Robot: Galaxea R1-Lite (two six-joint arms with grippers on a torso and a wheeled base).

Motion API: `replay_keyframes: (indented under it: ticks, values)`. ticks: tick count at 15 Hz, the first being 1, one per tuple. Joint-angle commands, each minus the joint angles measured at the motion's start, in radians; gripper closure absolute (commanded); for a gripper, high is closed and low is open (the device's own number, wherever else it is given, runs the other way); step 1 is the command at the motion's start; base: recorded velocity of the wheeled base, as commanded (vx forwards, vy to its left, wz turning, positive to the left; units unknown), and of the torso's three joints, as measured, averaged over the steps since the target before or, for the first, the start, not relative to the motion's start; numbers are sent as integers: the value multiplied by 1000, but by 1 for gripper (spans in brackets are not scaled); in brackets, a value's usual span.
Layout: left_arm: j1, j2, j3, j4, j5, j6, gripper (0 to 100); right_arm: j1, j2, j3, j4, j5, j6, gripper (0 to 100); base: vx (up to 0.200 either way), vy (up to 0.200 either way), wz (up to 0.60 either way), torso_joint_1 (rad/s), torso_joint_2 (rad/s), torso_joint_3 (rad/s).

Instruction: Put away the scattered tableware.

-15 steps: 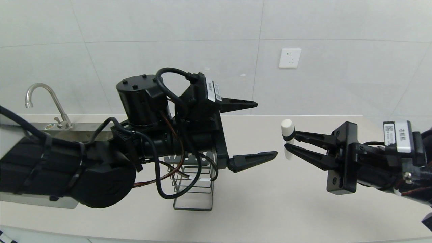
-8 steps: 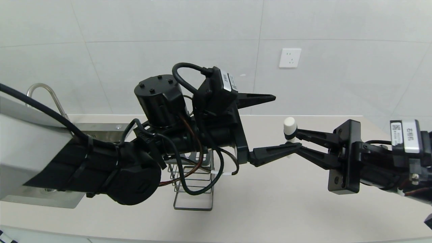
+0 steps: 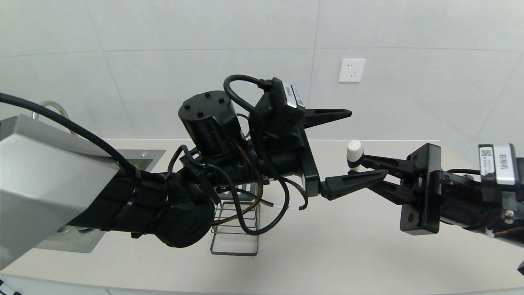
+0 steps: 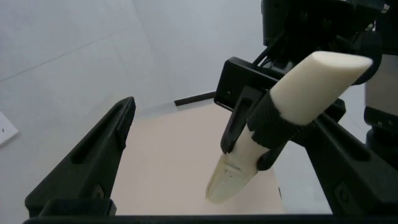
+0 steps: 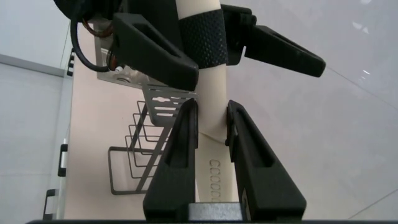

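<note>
White wall tiles and a pale beige countertop (image 3: 348, 246) back my two arms as they meet in mid-air. My right gripper (image 3: 357, 168) pinches a cream-white plastic utensil handle with a black ribbed band (image 3: 354, 150), jaws pressed on the shaft close by the band, the rounded end poking out past them. My left gripper (image 3: 368, 141) stands spread wide, one jaw to each side of that end; whether either touches it I cannot tell. I judge the piece light, stiff and smooth, so apt to slip; the ribbed band looks the surest hold. A dark wire rack (image 3: 235, 241) waits below, well back from the left jaws.
</note>
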State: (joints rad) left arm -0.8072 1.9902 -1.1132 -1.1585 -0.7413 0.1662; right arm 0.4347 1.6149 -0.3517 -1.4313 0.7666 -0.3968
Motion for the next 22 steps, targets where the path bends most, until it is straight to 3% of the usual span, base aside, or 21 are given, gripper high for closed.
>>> replay_keyframes:
  ticks: [1, 9, 10, 18, 19, 22]
  values:
    - [-21, -8, 0, -1, 2, -7, 0, -2, 2, -3, 0, 0, 0, 100, 0, 0, 0, 0, 0, 0]
    - [-52, -37, 3, 0, 14, -20, 0, -5, -4, -30, 0, 0, 1, 100, 0, 0, 0, 0, 0, 0]
    - [-53, -36, 7, 0, 14, -20, 100, -5, -4, -39, 0, 0, 1, 100, 0, 0, 0, 0, 0, 0]
    - [-61, -33, 6, 0, 26, -20, 100, -1, 0, -90, -1, 0, 4, 100, 0, 0, 0, 0, 0, 0]
    - [-61, -36, 6, 0, 26, -22, 100, 1, -1, -118, -1, 0, 10, 0, 0, 0, 0, 0, 0, 0]
    - [-58, -45, 7, 2, 40, -22, 100, -4, -9, -101, -1, 0, 10, 0, 0, 0, 0, 0, 0, 0]
